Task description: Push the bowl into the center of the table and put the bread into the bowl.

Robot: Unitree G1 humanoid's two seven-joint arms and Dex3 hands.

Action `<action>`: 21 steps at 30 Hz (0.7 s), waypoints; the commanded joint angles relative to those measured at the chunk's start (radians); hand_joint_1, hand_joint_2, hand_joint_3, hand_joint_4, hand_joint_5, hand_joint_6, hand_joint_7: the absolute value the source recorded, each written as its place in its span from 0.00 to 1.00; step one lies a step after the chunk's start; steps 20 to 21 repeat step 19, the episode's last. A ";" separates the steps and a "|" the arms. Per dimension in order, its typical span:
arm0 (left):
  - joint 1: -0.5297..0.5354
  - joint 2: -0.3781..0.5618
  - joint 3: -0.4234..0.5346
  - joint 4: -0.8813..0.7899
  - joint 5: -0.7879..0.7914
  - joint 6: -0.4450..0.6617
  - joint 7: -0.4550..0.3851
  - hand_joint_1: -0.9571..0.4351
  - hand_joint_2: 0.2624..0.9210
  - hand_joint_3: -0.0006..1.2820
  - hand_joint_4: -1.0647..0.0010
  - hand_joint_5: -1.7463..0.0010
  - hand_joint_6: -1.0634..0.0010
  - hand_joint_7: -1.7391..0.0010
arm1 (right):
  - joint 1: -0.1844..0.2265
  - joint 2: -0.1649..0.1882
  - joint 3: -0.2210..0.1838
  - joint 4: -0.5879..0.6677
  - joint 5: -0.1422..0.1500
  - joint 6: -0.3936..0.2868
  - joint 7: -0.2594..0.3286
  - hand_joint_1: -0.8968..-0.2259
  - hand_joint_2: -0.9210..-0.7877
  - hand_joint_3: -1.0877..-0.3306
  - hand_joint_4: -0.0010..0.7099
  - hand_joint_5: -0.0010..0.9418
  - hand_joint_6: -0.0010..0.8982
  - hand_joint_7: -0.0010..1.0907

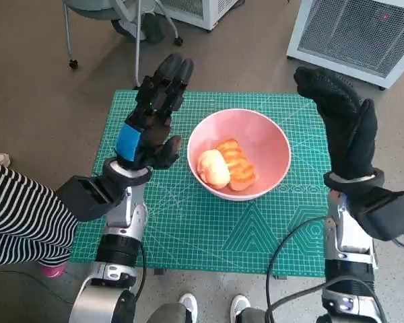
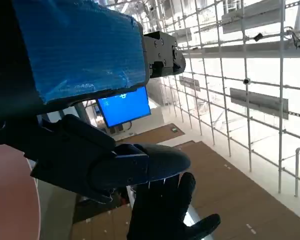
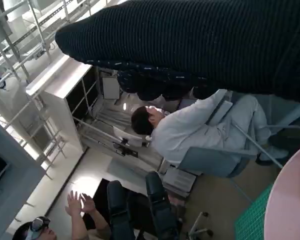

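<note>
Pink bowl (image 1: 269, 145) — two breads (image 1: 227, 165) inside — left hand (image 1: 151, 124) and right hand (image 1: 343, 124) splayed, empty.

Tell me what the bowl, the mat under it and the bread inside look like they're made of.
Pink bowl: smooth with a soft sheen, probably plastic or melamine, possibly glazed ceramic. Green mat: matte sheet printed with a white grid, looks like a rubbery vinyl cutting mat. Bread: two pieces, one pale and rounded, one orange-brown with ridges; the even gloss hints at toy plastic or foam, but uncertain.
</note>
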 commanded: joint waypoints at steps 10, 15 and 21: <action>-0.001 0.014 0.005 -0.001 0.003 -0.009 -0.005 0.16 1.00 0.38 0.93 0.95 1.00 0.81 | 0.002 0.010 0.003 0.027 0.017 0.002 0.015 0.25 0.00 0.54 0.24 0.00 0.11 0.32; -0.004 0.015 0.005 -0.006 0.002 -0.005 -0.001 0.16 1.00 0.37 0.93 0.95 1.00 0.81 | -0.001 0.012 0.004 0.032 0.023 -0.002 0.017 0.25 0.00 0.54 0.24 0.00 0.11 0.32; -0.006 0.015 0.007 -0.002 -0.001 -0.007 -0.001 0.16 1.00 0.37 0.93 0.95 1.00 0.80 | -0.004 0.012 0.005 0.040 0.024 -0.007 0.020 0.25 0.00 0.55 0.24 0.00 0.11 0.32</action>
